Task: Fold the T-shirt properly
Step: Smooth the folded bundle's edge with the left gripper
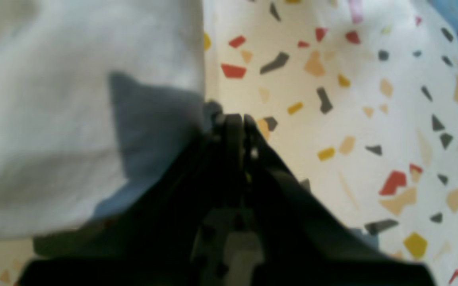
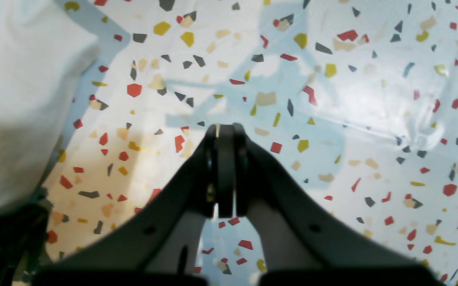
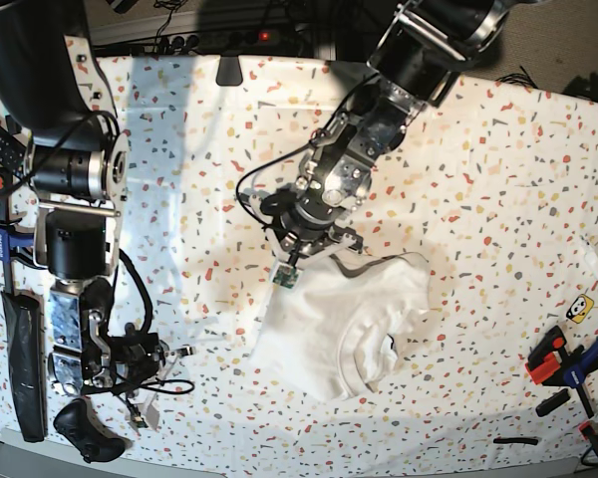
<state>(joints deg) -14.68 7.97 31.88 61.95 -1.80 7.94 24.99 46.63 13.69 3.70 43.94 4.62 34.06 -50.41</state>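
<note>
Terrazzo tabletop (image 3: 478,179) | T-shirt (image 3: 339,319) crumpled | no containers

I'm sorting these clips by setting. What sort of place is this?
Probably a robotics lab workbench: a terrazzo-patterned tabletop carries a T-shirt, clamps sit at its edge, and loose cables trail from the arms.

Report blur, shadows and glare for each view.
Left wrist: soft all over; the T-shirt is blurred, with a bluish shadow beside the left gripper. Right wrist: sharper; arm shadows and a bright sheen lie on the tabletop. Base: crisp, evenly lit, with mild wide-angle bending at the edges.
</note>
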